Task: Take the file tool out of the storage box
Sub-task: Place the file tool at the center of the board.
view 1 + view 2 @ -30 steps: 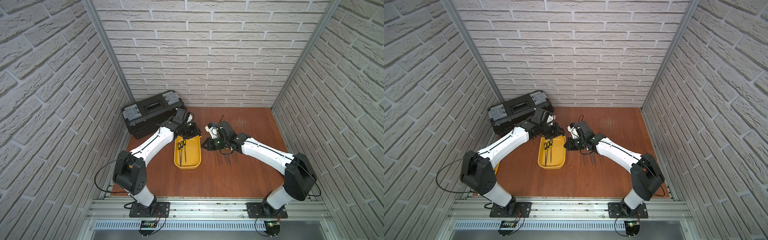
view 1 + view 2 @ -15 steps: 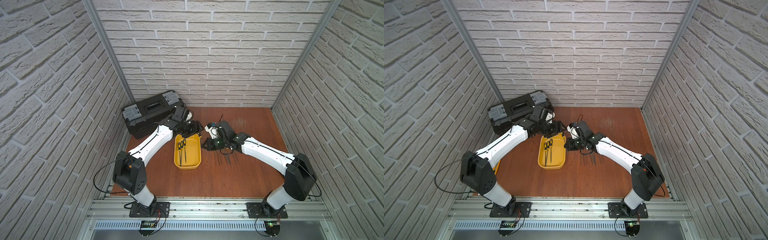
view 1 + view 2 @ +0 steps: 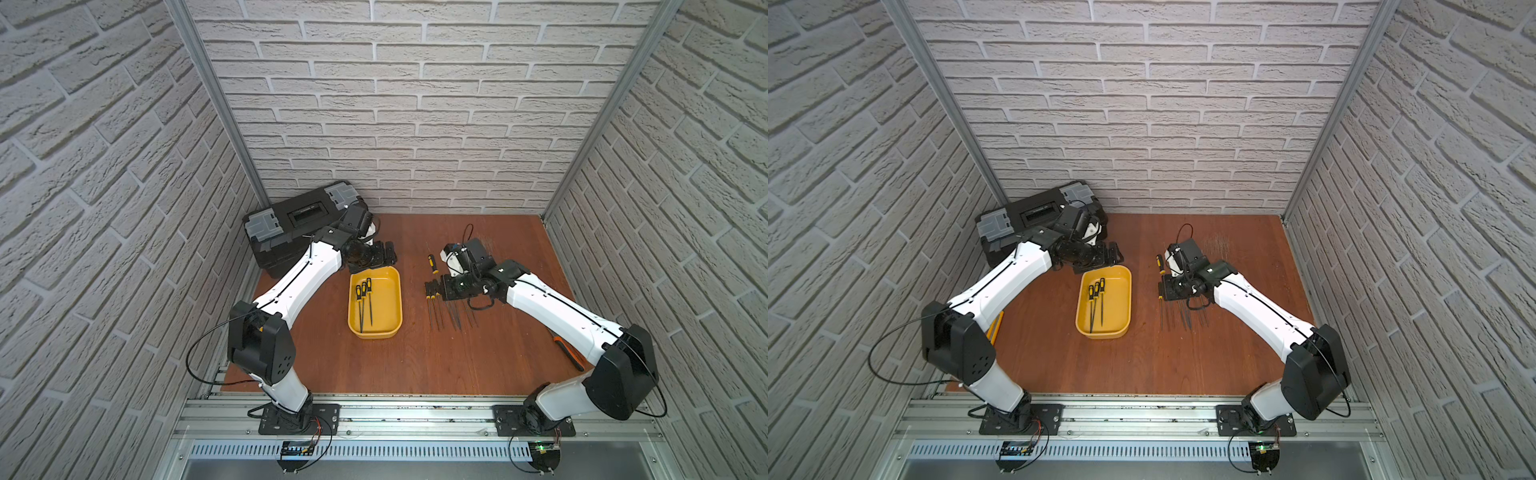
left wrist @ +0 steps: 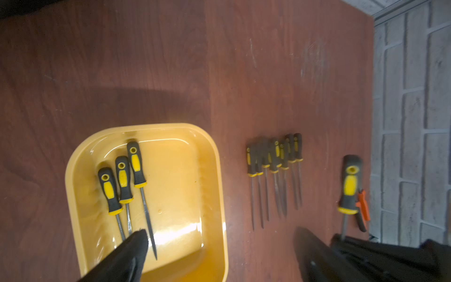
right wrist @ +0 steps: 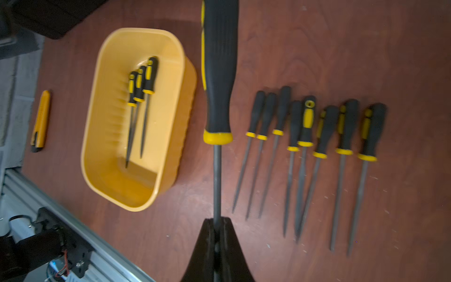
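Right gripper [image 5: 217, 221]: shut tight on the bare steel shank of the file tool [image 5: 219, 73], pinched well back from the handle. Handle out ahead of the fingers, tip end hidden behind them. Long axis straight along the pincer's reach, roughly parallel to the row of files [image 5: 307, 136] lying below on one side. Level or tilted: can't tell.

Storage box [image 5: 94, 109] below on the other side, so file tool is already clear of it, in the air over the table [image 5: 317, 48].

Looks like the set-down step:
- Lower flat and keep the axis lined up with the row.
- Aim for the bare strip beside the nearest file, no contact with it.
- Heavy handle far from the grip, so expect droop or swivel.
- Go slow, release only once the handle rests.

Left gripper [image 4: 219, 234]: spread full wide, nothing in it, up over the box's end. Three files [image 4: 124, 180] in the box below it, packed side by side, handles all one way.
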